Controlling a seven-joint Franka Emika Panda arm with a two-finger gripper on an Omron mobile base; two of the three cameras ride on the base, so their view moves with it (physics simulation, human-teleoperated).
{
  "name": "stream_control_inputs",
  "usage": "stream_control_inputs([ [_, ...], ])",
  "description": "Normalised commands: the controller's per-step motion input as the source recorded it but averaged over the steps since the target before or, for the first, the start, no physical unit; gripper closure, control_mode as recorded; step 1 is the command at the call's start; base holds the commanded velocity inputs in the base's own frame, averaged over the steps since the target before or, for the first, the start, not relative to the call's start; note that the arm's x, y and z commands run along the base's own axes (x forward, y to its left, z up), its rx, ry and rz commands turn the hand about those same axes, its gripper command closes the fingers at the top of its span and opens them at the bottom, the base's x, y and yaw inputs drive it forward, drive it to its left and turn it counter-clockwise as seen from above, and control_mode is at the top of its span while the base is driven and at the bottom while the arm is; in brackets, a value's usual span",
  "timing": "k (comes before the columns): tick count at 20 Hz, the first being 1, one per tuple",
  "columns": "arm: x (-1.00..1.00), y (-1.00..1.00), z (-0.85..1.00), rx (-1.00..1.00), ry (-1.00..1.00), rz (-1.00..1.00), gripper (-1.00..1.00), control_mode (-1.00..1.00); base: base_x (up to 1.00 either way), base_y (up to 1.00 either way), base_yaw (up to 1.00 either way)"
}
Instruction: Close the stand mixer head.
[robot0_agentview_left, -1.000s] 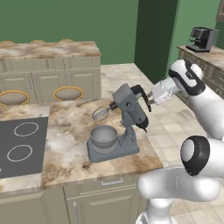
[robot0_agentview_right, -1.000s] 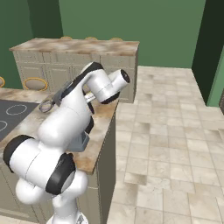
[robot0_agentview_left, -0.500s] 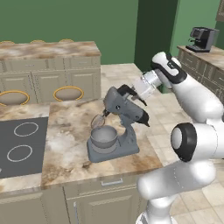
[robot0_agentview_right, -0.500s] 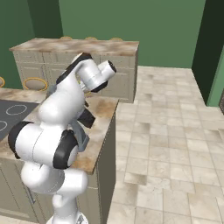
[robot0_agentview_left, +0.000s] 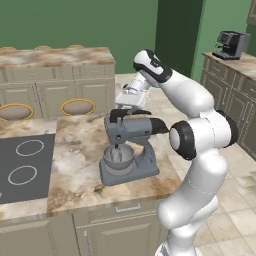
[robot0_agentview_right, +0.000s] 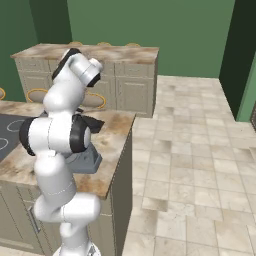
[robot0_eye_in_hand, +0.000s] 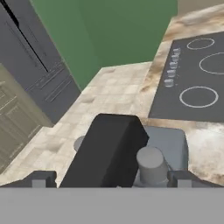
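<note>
Gripper sits directly above the stand mixer head, at or just short of touching its top; contact cannot be confirmed. In the hand view the 2 fingertips stand far apart, spanning the head with nothing between them: jaws wide, holding nothing.

Head lies immediately below the gripper, long axis near level, running from the whisk end over the bowl back to the hinge end. It looks down or nearly so.

Judgement: any remaining travel is straight down from the gripper; push should land toward the whisk end, away from the hinge.
</note>
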Motion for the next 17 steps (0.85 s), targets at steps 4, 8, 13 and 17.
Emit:
stream_control_inputs([
  [4, -0.08, 1.00, -0.58, -0.19, 0.09, 0.51, -1.00, -1.00, 0.00, 0.00, 0.00],
  [8, -0.26, 1.00, -0.15, -0.23, 0.01, 0.39, -1.00, -1.00, 0.00, 0.00, 0.00],
  [13, -0.44, 1.00, 0.01, -0.27, -0.15, 0.19, -1.00, -1.00, 0.00, 0.00, 0.00],
  [17, -0.44, 1.00, 0.24, -0.34, -0.32, 0.04, -1.00, -1.00, 0.00, 0.00, 0.00],
])
